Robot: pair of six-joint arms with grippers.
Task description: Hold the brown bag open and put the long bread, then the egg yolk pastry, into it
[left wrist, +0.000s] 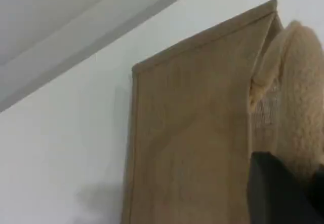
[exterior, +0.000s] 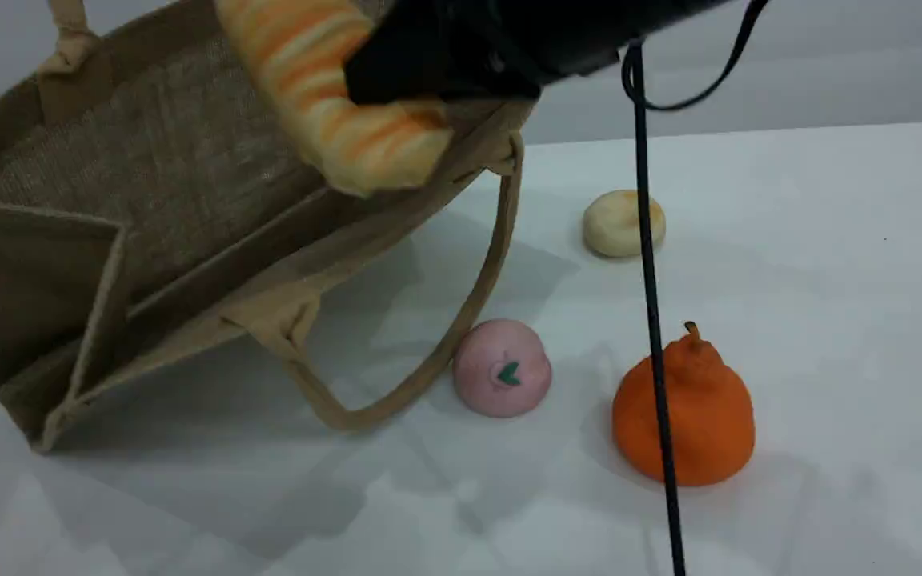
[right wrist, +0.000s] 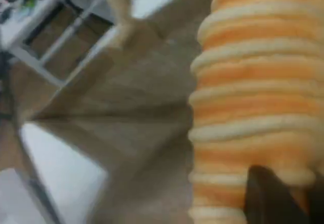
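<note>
From my station, the brown bag (exterior: 149, 216) fills the left half of the scene view, tipped over with its mouth gaping toward the camera and its woven inside face showing. One beige handle (exterior: 69, 36) pokes up at the upper left corner; the other handle (exterior: 461, 328) droops from the bag's rim onto the white table (exterior: 829, 320) in a long loop near the lower middle.

My left wrist view shows the bag's outer panel (left wrist: 192, 133) from close up, with a fuzzy beige handle (left wrist: 298, 97) at the right edge and the dark tip of the left gripper (left wrist: 283, 193) right under it. I read the left claw as nearly closed, and it looks pinched on that handle, though the contact itself is hidden.

At the top centre of the scene view the long bread (exterior: 333, 96) hangs over the bag's mouth, its lower end just above the rim. The right gripper (exterior: 437, 68) is a dark mass against the loaf's right side. In the right wrist view the striped long bread (right wrist: 258, 107) fills the right half, a dark fingertip (right wrist: 278, 198) pressed on it, so the right claw is clamped nearly closed around the loaf.

Further right, the pink ball (exterior: 503, 368) lies just beside the drooping handle. The egg yolk pastry (exterior: 619, 224) sits on the table at centre right, well apart from the bag. A black cable (exterior: 653, 320) crosses in front of it and the orange pear-shaped fruit (exterior: 689, 416) at the lower right.
</note>
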